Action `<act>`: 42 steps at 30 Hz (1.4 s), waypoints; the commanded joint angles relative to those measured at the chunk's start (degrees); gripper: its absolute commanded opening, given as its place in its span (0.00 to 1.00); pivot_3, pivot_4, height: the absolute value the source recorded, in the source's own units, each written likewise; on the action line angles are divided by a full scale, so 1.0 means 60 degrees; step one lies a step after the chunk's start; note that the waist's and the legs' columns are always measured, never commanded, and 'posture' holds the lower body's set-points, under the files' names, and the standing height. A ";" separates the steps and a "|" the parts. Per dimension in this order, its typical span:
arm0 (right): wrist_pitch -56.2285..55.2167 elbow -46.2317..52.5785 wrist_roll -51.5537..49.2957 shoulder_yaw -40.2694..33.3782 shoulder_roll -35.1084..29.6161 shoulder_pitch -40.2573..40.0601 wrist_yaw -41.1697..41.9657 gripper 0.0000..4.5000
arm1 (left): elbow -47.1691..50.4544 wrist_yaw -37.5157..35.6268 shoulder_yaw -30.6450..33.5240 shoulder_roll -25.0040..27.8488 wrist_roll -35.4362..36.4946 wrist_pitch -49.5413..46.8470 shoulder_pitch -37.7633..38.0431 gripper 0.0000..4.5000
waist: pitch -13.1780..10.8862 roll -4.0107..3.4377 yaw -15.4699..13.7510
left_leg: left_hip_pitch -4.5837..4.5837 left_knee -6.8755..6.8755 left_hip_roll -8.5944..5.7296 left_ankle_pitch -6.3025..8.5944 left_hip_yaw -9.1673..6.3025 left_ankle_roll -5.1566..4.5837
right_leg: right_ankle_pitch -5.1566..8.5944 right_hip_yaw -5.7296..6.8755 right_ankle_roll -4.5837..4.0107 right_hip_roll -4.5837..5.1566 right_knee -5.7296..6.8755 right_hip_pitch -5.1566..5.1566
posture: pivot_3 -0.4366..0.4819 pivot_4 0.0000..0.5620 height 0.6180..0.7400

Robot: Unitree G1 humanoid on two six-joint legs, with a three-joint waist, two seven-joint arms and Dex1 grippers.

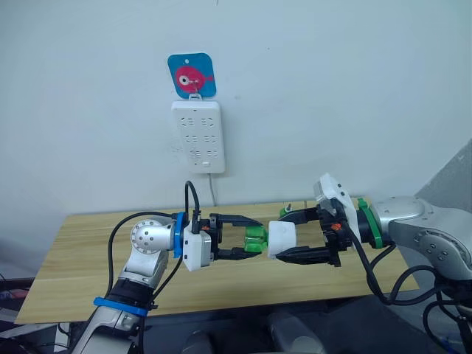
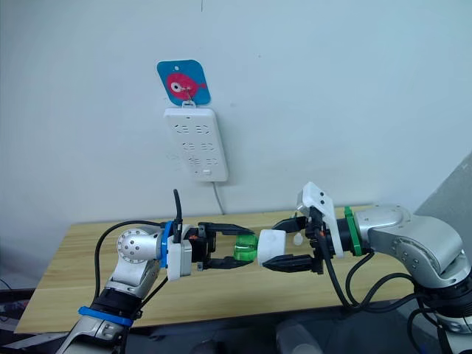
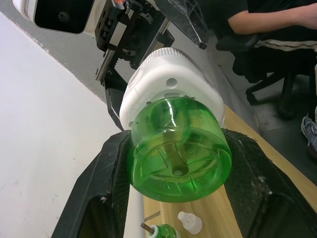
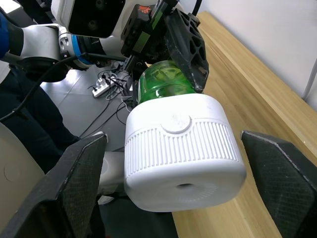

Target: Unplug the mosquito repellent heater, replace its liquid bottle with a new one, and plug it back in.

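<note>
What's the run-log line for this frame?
heater: unplugged, midair, in right gripper | green bottle: attached, left gripper shut on it | power strip: sockets empty

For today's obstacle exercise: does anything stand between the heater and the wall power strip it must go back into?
Nothing visible does. The heater, held between both end effectors, has open air up to the power strip.

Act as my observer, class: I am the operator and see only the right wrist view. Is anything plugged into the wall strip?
Observer: No. The power strip shows no plug in its sockets; only its own cord hangs below.
Operator: Any spare parts lying about?
Observer: Yes. The left wrist view shows a small white cap and a green-topped item on the table, below the green bottle that the left pincer clamps.
</note>
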State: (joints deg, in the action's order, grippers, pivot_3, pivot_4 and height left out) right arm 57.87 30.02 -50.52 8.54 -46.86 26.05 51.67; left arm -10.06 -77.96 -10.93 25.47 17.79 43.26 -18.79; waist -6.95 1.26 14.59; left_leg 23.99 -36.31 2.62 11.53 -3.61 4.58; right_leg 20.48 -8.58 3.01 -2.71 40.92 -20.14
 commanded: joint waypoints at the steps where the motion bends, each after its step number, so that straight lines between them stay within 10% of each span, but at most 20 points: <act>1: -0.0023 0.0069 0.0086 0.0052 0.0054 0.0228 0.0146 0.96 | 0.0040 0.0222 -0.0021 -0.0015 0.0211 0.0122 -0.0192 0.50 | 0.0000 0.0000 0.0001 | 0.0000 0.0000 0.0000 0.0000 -0.0001 0.0000 | 0.0000 0.0000 0.0000 0.0000 0.0000 0.0000 | 0.21 0.09 0.95; 6: -0.0005 0.0064 0.0076 0.0032 0.0131 0.0268 0.0218 0.66 | 0.0078 0.0287 -0.0021 -0.0027 0.0297 0.0013 -0.0159 0.50 | 0.0000 0.0000 -0.0002 | 0.0000 0.0000 0.0000 0.0000 0.0000 0.0000 | 0.0000 0.0000 0.0000 0.0000 0.0001 0.0000 | 0.21 0.09 0.95; 18: -0.0056 0.0140 0.0031 -0.0148 0.0225 0.0266 0.0296 0.66 | 0.0349 0.0354 0.0015 0.0198 0.0567 -0.0982 -0.0071 0.50 | 0.0000 0.0000 0.0003 | 0.0000 0.0000 0.0000 0.0000 -0.0003 0.0000 | 0.0000 0.0003 0.0000 0.0000 0.0001 0.0001 | 0.21 0.10 0.95; 21: -0.0180 0.0166 0.0167 -0.0138 0.0187 0.0259 0.0375 0.66 | 0.0468 0.0397 -0.0001 0.0429 0.0515 -0.1629 -0.0045 0.79 | 0.0000 0.0000 0.0004 | 0.0000 0.0000 0.0000 0.0000 -0.0005 0.0000 | 0.0000 0.0005 0.0000 -0.0001 0.0002 0.0001 | 0.21 0.10 0.95; 24: -0.0600 0.0233 0.0638 -0.0009 0.0000 0.0204 0.0586 0.66 | 0.1173 0.0343 -0.0071 0.1018 0.0930 -0.3497 0.0156 1.00 | 0.0000 -0.0001 0.0035 | 0.0000 0.0000 0.0003 0.0000 -0.0006 0.0000 | 0.0000 0.0005 0.0000 -0.0003 0.0005 -0.0002 | 0.20 0.10 0.95; 31: -0.3883 0.0294 0.3628 0.0921 -0.1033 0.0279 0.1877 0.66 | 0.2915 0.0812 -0.0036 0.3636 0.3617 -1.2696 -0.0001 1.00 | -0.0005 -0.0006 0.0165 | 0.0000 0.0010 0.0007 0.0000 -0.0021 0.0000 | 0.0001 0.0024 0.0001 -0.0004 0.0013 -0.0012 | 0.20 0.10 0.95; 42: -0.9092 -0.0982 0.7058 0.1914 -0.0620 0.1421 0.3231 0.66 | 0.3242 0.1324 -0.0780 0.2951 0.3697 -1.5708 -0.2313 1.00 | -0.0007 -0.0004 0.0205 | -0.0003 0.0023 -0.0001 -0.0001 -0.0028 0.0002 | 0.0001 0.0040 0.0000 0.0000 0.0003 -0.0002 | 0.20 0.10 0.95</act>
State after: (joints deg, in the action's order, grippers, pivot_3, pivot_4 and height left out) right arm 5.88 24.14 -9.03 20.58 -50.80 33.10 70.24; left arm 8.70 -70.41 -14.85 43.31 41.59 -51.83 -31.68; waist -6.99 1.24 15.82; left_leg 23.97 -36.17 2.61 11.52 -3.79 4.60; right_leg 20.49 -8.34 3.00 -2.71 40.94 -20.16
